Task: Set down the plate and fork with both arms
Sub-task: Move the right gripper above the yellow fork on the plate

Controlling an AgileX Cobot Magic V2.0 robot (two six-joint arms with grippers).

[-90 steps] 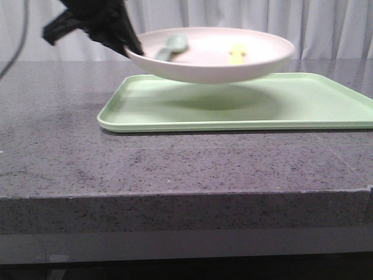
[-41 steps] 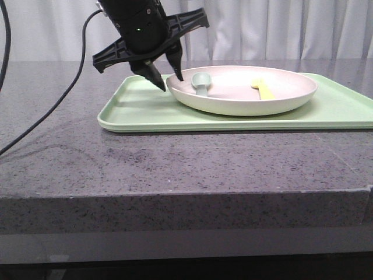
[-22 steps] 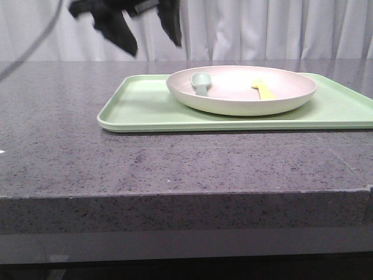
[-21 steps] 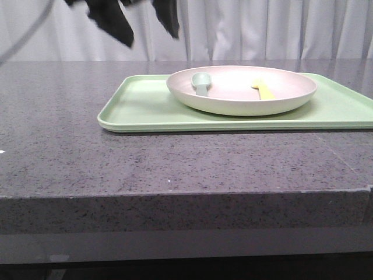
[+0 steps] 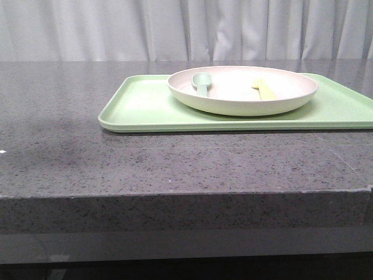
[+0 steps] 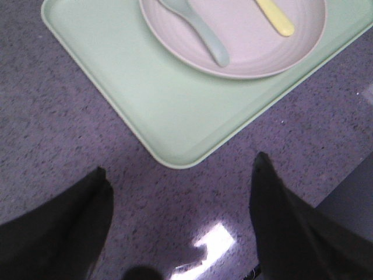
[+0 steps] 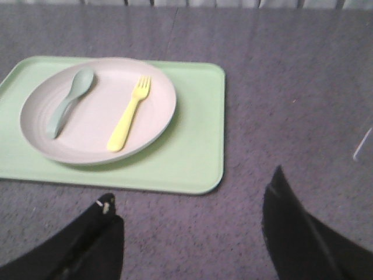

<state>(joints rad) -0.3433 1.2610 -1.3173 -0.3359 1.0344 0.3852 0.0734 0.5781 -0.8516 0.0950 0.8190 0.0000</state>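
on my front camera i see the large round cream-white plastic plate sitting flat on the flat rectangular light-green tray, which lies on the dark grey speckled stone surface. the small pale-yellow plastic fork lies inside the plate toward its right part, and the pale teal-green spoon lies inside it toward the left, the two well apart from each other. neither arm shows in this view. my left wrist camera looks down on the near left corner of the tray with the plate, the spoon and the handle of the fork in it; the left claw hangs over bare surface just off that corner, its two black fingers spread wide and gripping nothing. my right wrist camera shows the whole plate on the tray, the fork with its tines pointing away from the camera and the spoon beside it. the right claw is over the surface near the tray's edge, fingers spread wide apart and empty.
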